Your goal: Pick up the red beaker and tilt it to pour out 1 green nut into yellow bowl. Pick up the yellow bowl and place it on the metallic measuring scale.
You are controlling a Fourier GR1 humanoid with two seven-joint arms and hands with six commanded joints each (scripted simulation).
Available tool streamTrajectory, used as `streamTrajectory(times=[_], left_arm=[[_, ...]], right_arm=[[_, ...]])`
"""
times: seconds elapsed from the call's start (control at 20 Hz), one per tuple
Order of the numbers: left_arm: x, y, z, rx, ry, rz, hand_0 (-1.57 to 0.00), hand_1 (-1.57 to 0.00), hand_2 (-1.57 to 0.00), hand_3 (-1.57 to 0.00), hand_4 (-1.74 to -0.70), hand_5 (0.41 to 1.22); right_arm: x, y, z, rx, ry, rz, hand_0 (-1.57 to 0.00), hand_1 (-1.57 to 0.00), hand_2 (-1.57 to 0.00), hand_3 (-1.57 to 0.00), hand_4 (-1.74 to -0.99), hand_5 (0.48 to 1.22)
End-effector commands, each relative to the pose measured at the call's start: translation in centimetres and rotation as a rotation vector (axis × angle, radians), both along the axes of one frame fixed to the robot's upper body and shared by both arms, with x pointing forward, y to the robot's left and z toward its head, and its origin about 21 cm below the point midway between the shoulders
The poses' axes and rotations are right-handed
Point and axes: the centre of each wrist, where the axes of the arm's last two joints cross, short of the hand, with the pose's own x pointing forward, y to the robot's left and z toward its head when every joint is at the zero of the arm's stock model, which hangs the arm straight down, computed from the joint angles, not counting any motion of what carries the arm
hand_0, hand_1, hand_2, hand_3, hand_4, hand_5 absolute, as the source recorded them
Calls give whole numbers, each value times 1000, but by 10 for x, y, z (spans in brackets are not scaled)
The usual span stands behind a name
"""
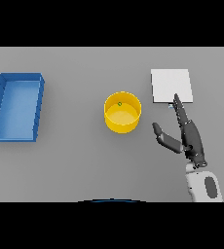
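Blue rectangular tray (15, 107) at far left of grey table (75, 160). Round yellow bowl (122, 113) mid-table, a small green nut (120, 103) inside near its far wall. Right of it, right hand (187, 136) released, fingers straight, thumb spread toward bowl, fingertips at near edge of flat white square scale (171, 85).

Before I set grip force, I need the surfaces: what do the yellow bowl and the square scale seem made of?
The yellow bowl looks like smooth, matte plastic: one even, saturated colour, no glints. The scale shows a flat, pale grey-white top, possibly brushed metal, though no reflections confirm it.
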Motion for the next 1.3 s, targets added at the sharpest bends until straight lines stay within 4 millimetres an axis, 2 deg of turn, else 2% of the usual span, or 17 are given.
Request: streamTrajectory(times=[0.0,0.15,0.25,0.4,0.5,0.65,0.8,0.85,0.9,0.95,1.05,1.15,1.25], left_arm=[[-2,9,-10,-53,-8,42,-1571,-1571,-1571,-1564,-1740,1221],[-9,27,-40,-208,6,190,-1571,-1571,-1571,-1567,-1741,1221],[-17,37,-73,-281,17,220,-1571,-1571,-1571,-1569,-1741,1221],[-33,47,-115,-347,22,250,-1571,-1571,-1571,-1570,-1741,1221],[-46,44,-141,-386,38,268,-1571,-1571,-1571,-1570,-1741,1221],[-69,42,-162,-421,44,281,-1571,-1571,-1571,-1571,-1741,1098],[-84,32,-163,-448,58,310,-1571,-1571,-1571,-1571,-1741,925],[-89,32,-160,-457,71,328,-1571,-1571,-1571,-1571,-1655,868],[-94,29,-156,-457,85,316,-1571,-1571,-1526,-1525,-1521,818],[-100,31,-151,-443,98,258,-1469,-1344,-1276,-1318,-1369,774],[-111,36,-145,-495,148,183,-940,-860,-817,-843,-1126,705],[-116,41,-145,-501,205,159,-601,-550,-522,-539,-976,664],[-118,37,-144,-446,250,146,-384,-351,-334,-345,-875,644]], right_arm=[[-1,-2,-1,-3,6,0,1,1,1,1,-1134,632],[-1,1,-1,0,11,12,1,1,1,1,-1133,655],[0,-4,-2,9,9,11,1,1,1,1,-1127,664],[0,-7,-4,-8,-2,5,1,1,1,1,-1151,676],[-3,-5,-5,-10,-12,10,1,1,1,1,-1166,676],[-3,-4,-6,-6,-9,12,1,1,1,1,-1171,677],[-1,-6,-4,-12,-7,7,1,1,1,1,-1157,671],[-4,-5,-5,-4,-7,11,1,1,1,1,-1155,669],[-4,-7,-5,4,1,13,1,1,1,1,-1155,670],[-3,-3,-4,3,8,12,1,1,1,1,-1153,670],[-4,-4,-3,-6,-1,14,1,1,1,1,-1149,670],[-5,-6,-4,0,5,10,1,1,1,1,-1153,670],[-4,-3,-3,1,0,10,1,1,1,1,-1155,669]])
